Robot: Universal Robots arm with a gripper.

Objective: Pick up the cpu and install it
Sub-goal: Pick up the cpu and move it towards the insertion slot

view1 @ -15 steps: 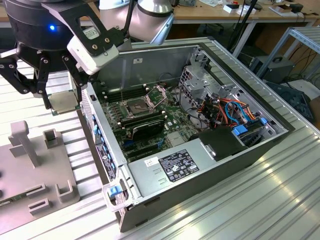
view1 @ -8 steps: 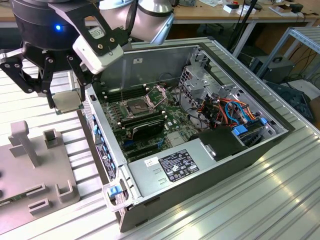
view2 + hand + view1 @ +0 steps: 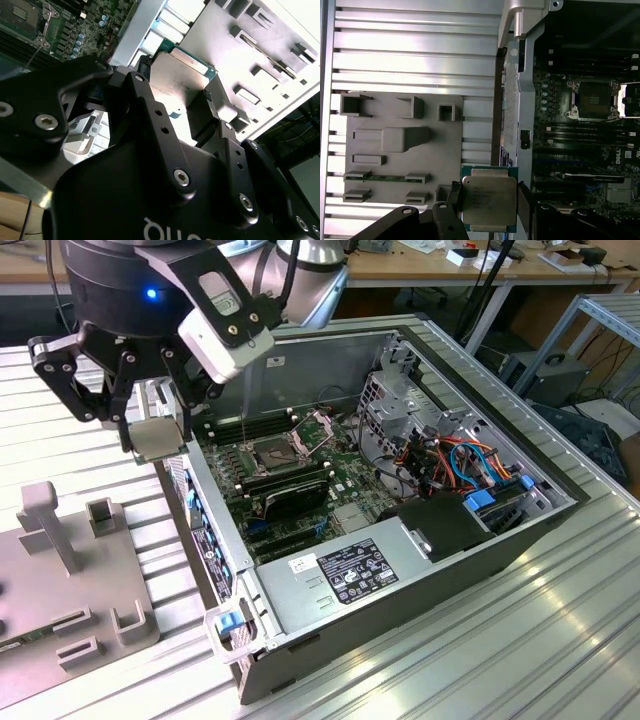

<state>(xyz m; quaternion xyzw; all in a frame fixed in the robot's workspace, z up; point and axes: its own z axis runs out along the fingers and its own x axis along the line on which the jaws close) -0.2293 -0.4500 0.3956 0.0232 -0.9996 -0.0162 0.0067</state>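
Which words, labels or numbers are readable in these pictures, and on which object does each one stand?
The motherboard, first wrist view: "DELL", turned sideways.
The cpu: lines of print on its metal top, too small to read.
The label on the power supply: dense print, too small to read.
The gripper, second wrist view: white lettering on its black body, cut off by the picture's edge, no whole word.

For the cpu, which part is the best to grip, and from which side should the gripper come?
Grip the cpu by two opposite thin edges, coming from the side of its metal top, one finger on each edge. It is a thin, flat square, so only the edges offer a hold. The gripper holds it this way now.
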